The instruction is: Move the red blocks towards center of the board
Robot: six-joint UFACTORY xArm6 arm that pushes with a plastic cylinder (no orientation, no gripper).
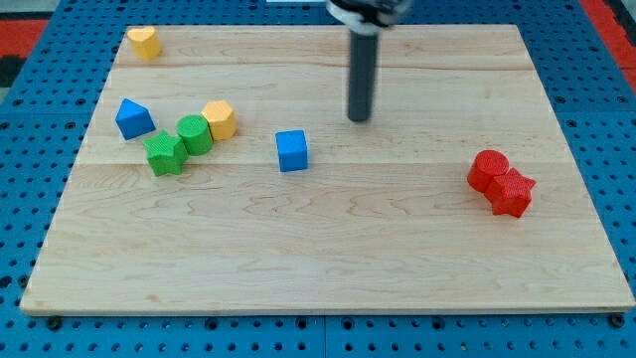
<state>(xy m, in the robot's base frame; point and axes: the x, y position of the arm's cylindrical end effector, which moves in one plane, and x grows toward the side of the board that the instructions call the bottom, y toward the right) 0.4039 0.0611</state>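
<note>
Two red blocks lie touching at the view's right: a rounded red block (488, 169) and a red star-shaped block (513, 193) just below and right of it. My tip (359, 118) stands on the wooden board (328, 259) above its centre, well to the left of and above the red blocks, touching no block. The blue cube (292, 151) lies to the lower left of my tip.
At the view's left are a blue block (134, 118), a green star-shaped block (165, 154), a green cylinder (195, 134) and a yellow hexagonal block (220, 119). A yellow block (144, 43) sits at the top left corner. Blue pegboard surrounds the board.
</note>
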